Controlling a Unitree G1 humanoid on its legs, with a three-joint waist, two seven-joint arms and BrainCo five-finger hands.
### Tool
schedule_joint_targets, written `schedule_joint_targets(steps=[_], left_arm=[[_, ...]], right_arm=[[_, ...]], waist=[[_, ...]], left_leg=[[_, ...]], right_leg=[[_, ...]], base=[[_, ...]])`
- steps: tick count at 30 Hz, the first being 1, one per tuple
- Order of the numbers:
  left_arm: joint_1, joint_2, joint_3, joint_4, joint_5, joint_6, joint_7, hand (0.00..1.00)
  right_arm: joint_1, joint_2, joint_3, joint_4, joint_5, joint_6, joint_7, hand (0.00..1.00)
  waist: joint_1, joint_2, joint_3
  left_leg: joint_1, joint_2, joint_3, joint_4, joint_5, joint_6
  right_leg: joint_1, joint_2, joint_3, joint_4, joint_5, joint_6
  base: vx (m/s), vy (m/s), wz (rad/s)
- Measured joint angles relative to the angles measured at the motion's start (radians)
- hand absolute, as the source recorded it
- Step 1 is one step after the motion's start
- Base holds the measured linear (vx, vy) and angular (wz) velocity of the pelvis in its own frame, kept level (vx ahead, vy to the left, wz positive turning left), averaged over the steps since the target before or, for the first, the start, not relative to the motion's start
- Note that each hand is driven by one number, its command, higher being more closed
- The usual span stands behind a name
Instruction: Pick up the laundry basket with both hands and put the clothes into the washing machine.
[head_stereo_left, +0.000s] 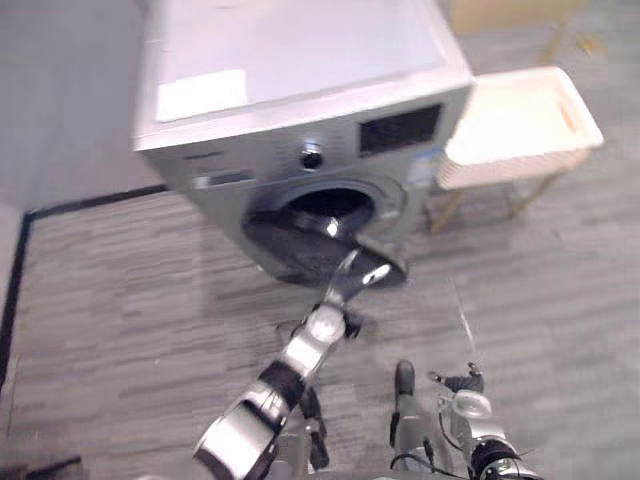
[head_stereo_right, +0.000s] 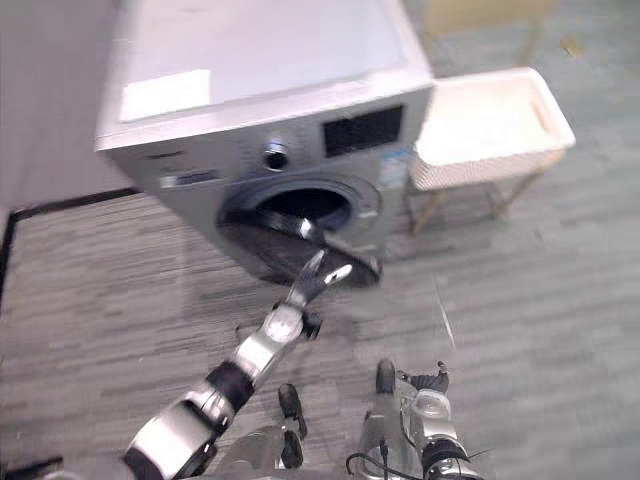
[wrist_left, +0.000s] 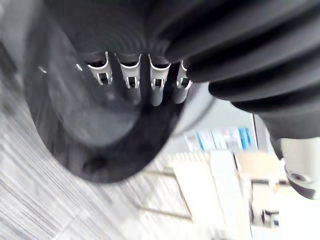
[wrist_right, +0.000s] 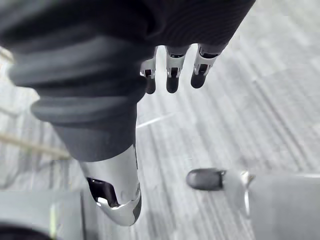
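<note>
- The washing machine (head_stereo_left: 300, 90) stands against the wall with its round door (head_stereo_left: 300, 250) swung open and hanging low in front of the drum opening (head_stereo_left: 330, 203).
- The left robot hand (head_stereo_left: 352, 278) reaches forward to the edge of that door. From its own wrist camera the fingers (wrist_left: 131, 80) look straight and apart, laid against the dark glass and curled round nothing. I take it to be pushing the door shut.
- The right robot hand (wrist_right: 171, 80) hangs low at the robot's side over the floor (head_stereo_left: 120, 300), fingers loose and spread, holding nothing. It looks idle, kept out of the way while the left one deals with the door.
- The white laundry basket (head_stereo_left: 495, 168) sits on a small stand with wooden legs (head_stereo_left: 530, 190), just beside the machine on its right and well apart from both hands.
- I cannot make out any clothes inside the basket; its inside shows pale and plain from here.
- To my eye the task is at a late stage: the basket is empty and back on the stand, and the door is being closed.
</note>
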Motion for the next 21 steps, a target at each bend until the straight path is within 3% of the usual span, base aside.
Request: schedule_joint_targets(steps=[2,5,10,14,17,21], left_arm=[[-0.133,0.018,0.081,0.037,0.000,0.003,0.009,0.00],[-0.298,0.091,0.175,0.044,-0.007,0.005,0.021,0.00],[-0.385,0.190,0.267,0.041,-0.043,0.003,0.020,0.00],[-0.264,0.126,0.258,-0.003,-0.041,0.003,0.024,0.00],[-0.030,0.099,0.138,-0.190,-0.035,-0.007,0.022,0.00],[0.344,0.112,-0.013,-0.445,-0.039,-0.055,-0.024,0.00]], right_arm=[[0.003,0.040,-0.030,-0.051,0.014,-0.002,-0.013,0.00],[0.011,0.099,-0.052,-0.116,0.017,-0.017,-0.027,0.00],[0.018,0.116,-0.017,-0.156,0.018,-0.048,-0.032,0.00],[0.028,0.092,0.033,-0.184,0.018,-0.066,-0.031,0.00],[0.039,0.082,0.061,-0.200,0.019,-0.066,-0.029,0.00],[0.050,0.065,0.080,-0.221,0.019,-0.061,-0.006,0.00]], waist=[[-0.017,-0.005,0.032],[-0.015,-0.010,0.057],[0.012,-0.010,0.059],[0.038,-0.008,0.058],[0.052,-0.005,0.057],[0.133,0.000,0.030]], left_leg=[[-0.028,0.016,0.039,0.015,-0.007,-0.008],[-0.068,0.053,0.084,0.037,-0.021,-0.028],[-0.111,0.093,0.107,0.048,-0.025,-0.035],[-0.112,0.101,0.065,0.050,-0.023,-0.036],[-0.092,0.096,-0.011,0.070,-0.022,-0.037],[-0.056,0.094,-0.107,0.070,-0.023,-0.037]], right_leg=[[-0.034,0.020,0.036,-0.023,0.025,-0.003],[-0.082,0.058,0.069,-0.041,0.040,-0.015],[-0.128,0.098,0.082,-0.052,0.049,-0.015],[-0.103,0.094,0.017,-0.052,0.048,-0.015],[-0.022,0.073,-0.076,-0.050,0.015,-0.039],[0.063,0.053,-0.187,0.000,-0.062,-0.048]], base=[[0.07,-0.038,-0.70],[0.03,-0.091,-0.45],[-0.01,-0.072,-0.17],[0.02,-0.022,0.30],[0.05,0.012,0.76],[0.03,0.022,0.76]])
